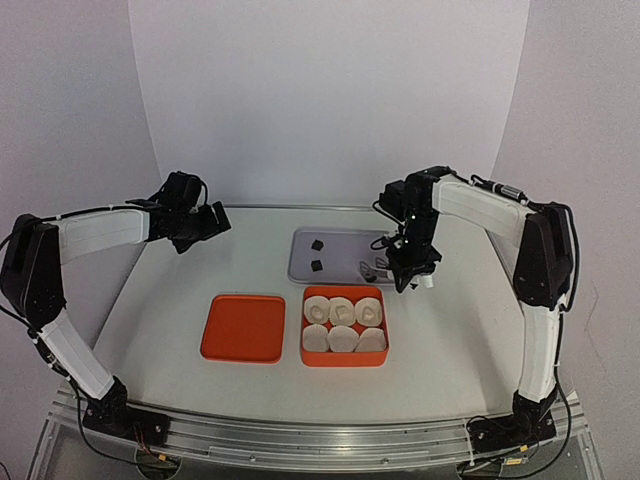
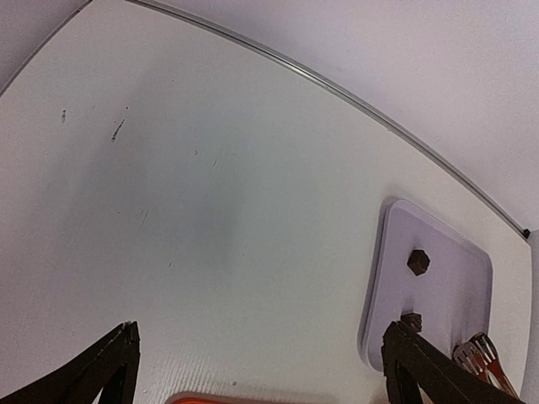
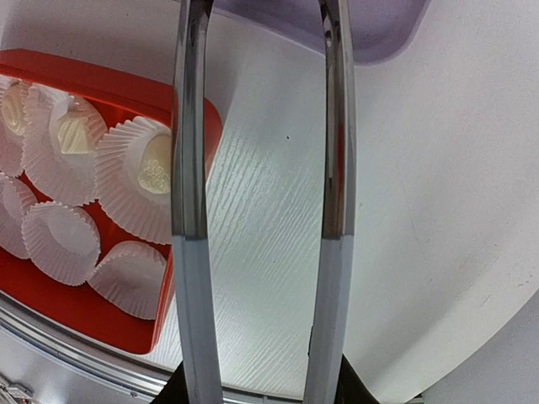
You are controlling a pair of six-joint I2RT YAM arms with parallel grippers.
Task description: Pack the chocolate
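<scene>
Two dark chocolate lumps point(image 1: 316, 243) point(image 1: 316, 264) lie on the grey tray point(image 1: 345, 236). They also show in the left wrist view point(image 2: 418, 263) point(image 2: 411, 320). Three cream chocolates point(image 3: 156, 165) point(image 3: 76, 135) point(image 3: 13, 109) sit in paper cups in the back row of the orange box point(image 1: 343, 358). The front cups point(image 3: 59, 240) look empty. My right gripper point(image 1: 408, 272) point(image 3: 263, 383) is part open around metal tongs point(image 3: 189, 168), whose tips point(image 2: 478, 357) hang over the tray's near right part. My left gripper point(image 1: 205, 222) point(image 2: 261, 379) is open and empty, over bare table left of the tray.
The orange lid point(image 1: 243, 328) lies flat left of the box. The tray's left rim point(image 2: 376, 295) is well to the right of my left gripper's right finger point(image 2: 421, 370). A metal rail point(image 1: 300, 440) runs along the table's near edge.
</scene>
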